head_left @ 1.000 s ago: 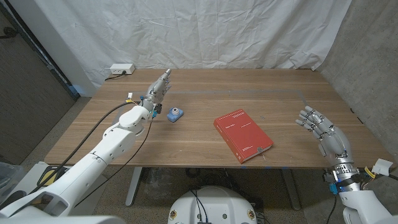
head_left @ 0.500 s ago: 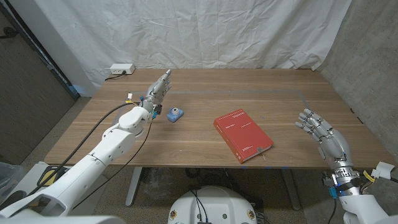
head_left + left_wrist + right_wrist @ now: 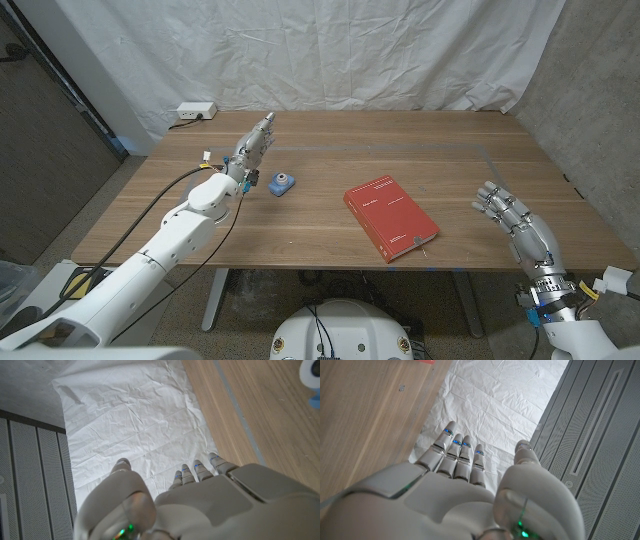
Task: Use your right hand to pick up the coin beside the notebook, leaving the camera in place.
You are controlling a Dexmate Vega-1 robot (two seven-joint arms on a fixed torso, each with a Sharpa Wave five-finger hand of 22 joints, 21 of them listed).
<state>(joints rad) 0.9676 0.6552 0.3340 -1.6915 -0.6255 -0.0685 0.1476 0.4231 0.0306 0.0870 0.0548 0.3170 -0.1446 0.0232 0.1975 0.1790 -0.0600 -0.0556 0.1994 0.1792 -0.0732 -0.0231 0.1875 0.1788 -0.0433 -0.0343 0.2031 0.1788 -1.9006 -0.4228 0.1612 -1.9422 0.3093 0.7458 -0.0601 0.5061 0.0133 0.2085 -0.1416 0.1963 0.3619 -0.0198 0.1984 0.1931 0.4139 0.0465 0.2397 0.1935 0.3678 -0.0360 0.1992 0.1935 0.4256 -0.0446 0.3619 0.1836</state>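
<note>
Pulling my open, empty right hand (image 3: 518,224) nearer than a second ago, right of the red notebook (image 3: 391,217); left hand (image 3: 254,145), fingers straight, stays beside the blue camera (image 3: 282,183).

a white power strip (image 3: 194,111) lies at the wooden table's (image 3: 330,140) far left corner, before a white backdrop sheet (image 3: 330,50).

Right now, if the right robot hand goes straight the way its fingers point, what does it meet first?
The right robot hand points roughly toward the table's far left. The red notebook seems to lie below that line, so the way looks free, though depth is unclear.
</note>
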